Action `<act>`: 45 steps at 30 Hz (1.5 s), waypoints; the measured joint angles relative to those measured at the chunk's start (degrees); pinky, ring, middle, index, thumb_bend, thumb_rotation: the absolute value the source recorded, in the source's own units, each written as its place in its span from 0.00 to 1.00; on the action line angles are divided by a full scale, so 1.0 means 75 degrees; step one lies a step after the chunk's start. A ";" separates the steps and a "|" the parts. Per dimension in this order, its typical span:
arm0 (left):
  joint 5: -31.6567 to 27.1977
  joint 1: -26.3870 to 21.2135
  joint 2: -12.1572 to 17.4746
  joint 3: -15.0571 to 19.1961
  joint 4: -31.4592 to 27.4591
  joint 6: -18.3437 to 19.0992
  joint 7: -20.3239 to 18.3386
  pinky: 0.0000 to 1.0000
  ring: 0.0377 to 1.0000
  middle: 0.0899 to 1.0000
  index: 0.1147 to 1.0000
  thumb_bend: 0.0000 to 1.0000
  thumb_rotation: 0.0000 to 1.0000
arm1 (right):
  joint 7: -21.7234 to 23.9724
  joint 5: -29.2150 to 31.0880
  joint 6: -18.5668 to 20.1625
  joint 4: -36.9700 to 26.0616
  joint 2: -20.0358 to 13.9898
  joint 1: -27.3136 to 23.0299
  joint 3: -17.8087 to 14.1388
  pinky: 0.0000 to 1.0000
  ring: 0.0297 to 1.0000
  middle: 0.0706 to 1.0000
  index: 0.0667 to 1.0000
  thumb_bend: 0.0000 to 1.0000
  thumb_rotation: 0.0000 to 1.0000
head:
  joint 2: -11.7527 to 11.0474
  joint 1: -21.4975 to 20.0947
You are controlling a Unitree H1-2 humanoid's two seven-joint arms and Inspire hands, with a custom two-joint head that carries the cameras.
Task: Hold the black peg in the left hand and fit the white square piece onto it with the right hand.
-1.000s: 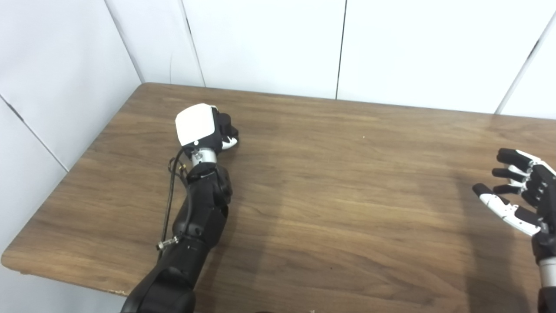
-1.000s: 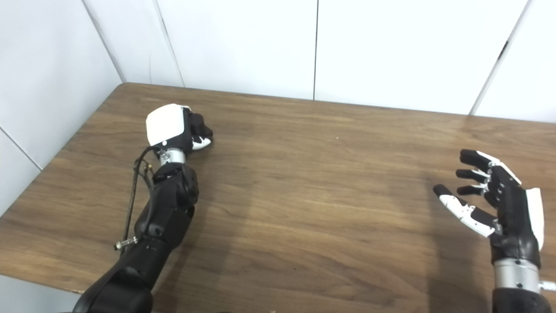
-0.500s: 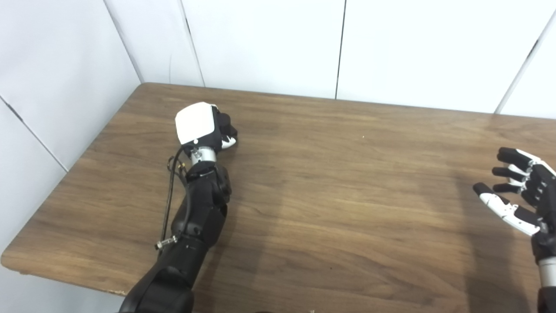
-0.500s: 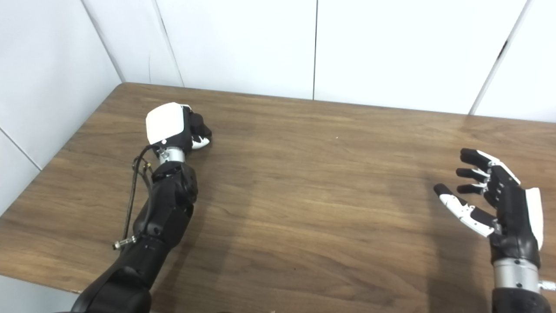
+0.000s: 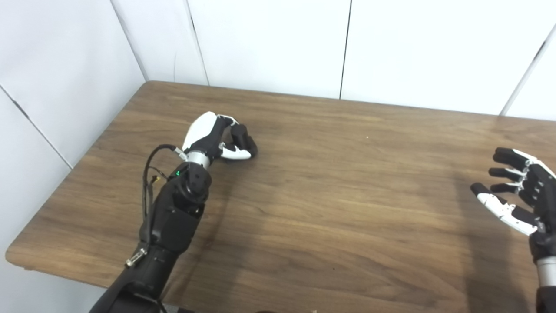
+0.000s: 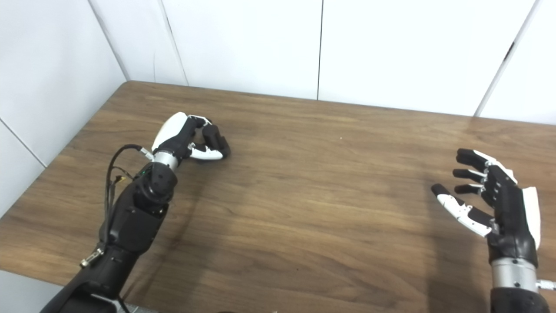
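Observation:
No black peg and no white square piece shows in either view. My left hand (image 5: 219, 140) rests on the wooden table (image 5: 339, 187) at the far left, lying on its side with its white back turned up and left. Its fingers are curled round to the thumb, and bare table shows through the loop, so it holds nothing that I can see. My right hand (image 6: 491, 198) hovers at the right edge, palm facing left, fingers spread apart and empty.
White wall panels (image 5: 269, 43) close off the table at the back and on the left. The table's left edge and front left corner (image 5: 13, 256) are near my left arm. A black cable (image 5: 150, 174) loops off the left forearm.
My left hand has rolled from back-up onto its side and slid a little to the right, fingers still curled. The right hand has barely moved. The camera has shifted slightly.

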 measured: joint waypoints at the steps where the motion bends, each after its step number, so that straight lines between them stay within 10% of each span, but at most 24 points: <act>1: -0.0117 0.0006 0.0037 -0.0061 -0.0010 -0.0107 -0.0023 0.76 0.87 0.82 0.43 0.52 0.08 | -0.0001 -0.0004 0.0000 0.0000 0.0002 0.0000 0.0002 0.54 0.68 0.74 0.72 0.46 0.06 | 0.0000 0.0000; 10: -0.0743 0.0254 0.0132 -0.0730 -0.0124 -0.1309 -0.0326 0.99 0.95 0.88 0.43 0.52 0.08 | -0.0004 -0.0052 0.0017 -0.0086 0.0062 0.0001 0.0056 0.56 0.69 0.75 0.73 0.45 0.01 | 0.0094 -0.0304; 24: -0.1229 0.0248 0.0170 -0.1620 -0.0231 -0.2578 -0.0988 1.00 1.00 0.91 0.42 0.52 0.07 | -0.0056 -0.0080 -0.0005 -0.0144 0.0189 0.0000 0.0065 0.63 0.74 0.77 0.74 0.46 0.07 | 0.0293 -0.1066; 45: -0.0598 0.0147 -0.0397 -0.2940 -0.0110 -0.3826 -0.0625 1.00 0.98 0.90 0.42 0.52 0.08 | -0.0255 -0.0511 -0.1141 0.0575 0.0098 -0.0035 0.0104 0.59 0.71 0.75 0.73 0.53 0.28 | 0.0527 -0.2097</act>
